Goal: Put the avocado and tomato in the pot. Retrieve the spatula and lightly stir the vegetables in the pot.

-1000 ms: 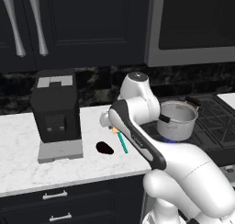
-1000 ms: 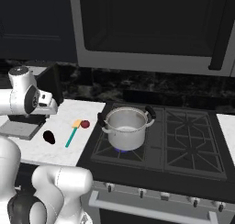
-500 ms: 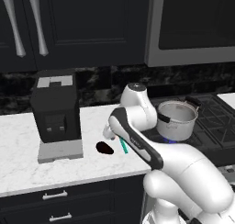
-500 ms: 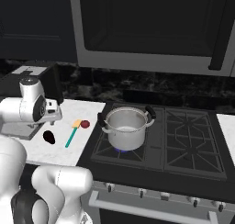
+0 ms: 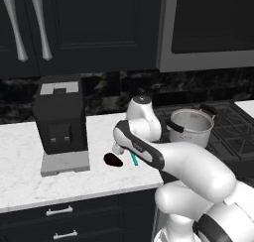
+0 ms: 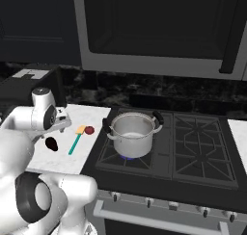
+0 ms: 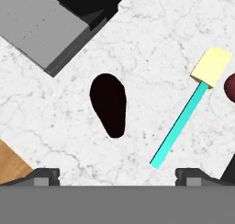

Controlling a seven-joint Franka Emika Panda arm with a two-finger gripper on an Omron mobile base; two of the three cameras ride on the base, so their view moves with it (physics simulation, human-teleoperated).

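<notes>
While tool (image 7: 117, 175) gapes wide over counter, dark avocado (image 7: 109, 104) lies beside spatula (image 7: 188, 109); nothing held

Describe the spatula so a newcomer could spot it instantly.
Start at the stove with the steel pot, then look to the white marble counter just beside it. The spatula lies flat there, between a dark pear-shaped lump and the small dark red tomato. It alone is long and thin: teal handle, pale yellow squarish head.
</notes>
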